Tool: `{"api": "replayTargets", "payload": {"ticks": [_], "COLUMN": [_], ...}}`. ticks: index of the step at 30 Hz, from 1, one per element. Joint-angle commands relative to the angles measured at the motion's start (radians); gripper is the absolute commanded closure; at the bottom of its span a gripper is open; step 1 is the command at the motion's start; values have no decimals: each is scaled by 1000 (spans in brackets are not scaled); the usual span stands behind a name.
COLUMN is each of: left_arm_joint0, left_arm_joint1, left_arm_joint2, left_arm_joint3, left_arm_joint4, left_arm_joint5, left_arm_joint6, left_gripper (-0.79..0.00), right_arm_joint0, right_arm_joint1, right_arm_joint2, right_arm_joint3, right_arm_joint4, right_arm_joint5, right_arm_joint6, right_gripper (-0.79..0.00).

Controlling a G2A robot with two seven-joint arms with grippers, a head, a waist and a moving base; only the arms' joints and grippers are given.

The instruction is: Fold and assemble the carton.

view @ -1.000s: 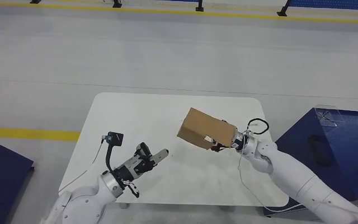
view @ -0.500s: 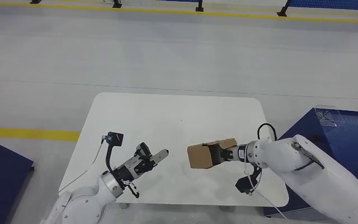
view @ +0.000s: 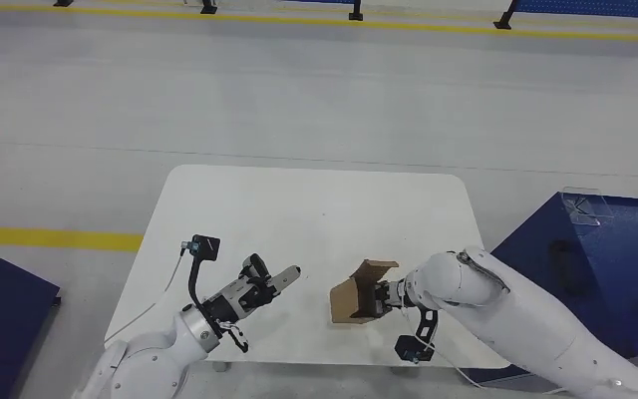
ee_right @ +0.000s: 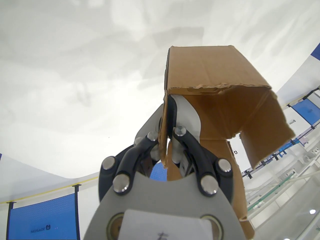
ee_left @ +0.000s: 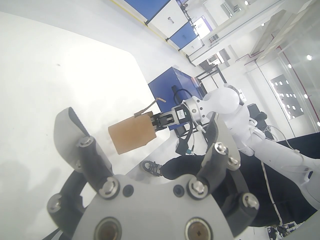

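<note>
A small brown carton [view: 357, 292] is held low over the white table [view: 299, 214] near its front edge, right of the middle, with a flap raised on top. My right gripper [view: 383, 296] is shut on one wall of the carton [ee_right: 212, 76], one finger inside and one outside. From the left wrist view the carton [ee_left: 132, 134] shows a plain closed side, with the right gripper [ee_left: 155, 122] pinching its far edge. My left gripper [view: 283, 275] hovers open over the table's front left, its fingers [ee_left: 72, 123] spread with nothing between them.
A blue cabinet [view: 568, 249] stands to the right of the table, with a clear stand on top. Another blue surface [view: 20, 299] sits at the far left. A cable [view: 424, 329] and connector hang from the right arm beyond the table's front edge.
My right arm has swung the carton down and toward the front edge, turning it from tilted in the air to low over the table. The left arm has stayed still.
</note>
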Motion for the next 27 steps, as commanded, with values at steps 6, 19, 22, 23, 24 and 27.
{"api": "replayTargets", "payload": {"ticks": [6, 19, 22, 23, 24, 27], "left_arm_joint0": [0, 0, 0, 0, 0, 0], "left_arm_joint1": [0, 0, 0, 0, 0, 0], "left_arm_joint2": [0, 0, 0, 0, 0, 0], "left_arm_joint3": [0, 0, 0, 0, 0, 0], "left_arm_joint4": [0, 0, 0, 0, 0, 0], "left_arm_joint5": [0, 0, 0, 0, 0, 0], "left_arm_joint6": [0, 0, 0, 0, 0, 0], "left_gripper": [-785, -785, -785, -785, -785, -785], "right_arm_joint0": [62, -93, -172, -198, -215, -241], "right_arm_joint1": [-83, -40, -7, 0, 6, 16], "right_arm_joint2": [-71, 274, 394, 425, 453, 521], "right_arm_joint3": [99, 102, 115, 126, 141, 197], "right_arm_joint4": [22, -87, -297, -356, -433, -720], "right_arm_joint5": [36, 768, 1051, 1133, 1211, 1348], "right_arm_joint6": [-1, 317, 571, 665, 751, 1030], "right_gripper": [-425, 0, 0, 0, 0, 0]}}
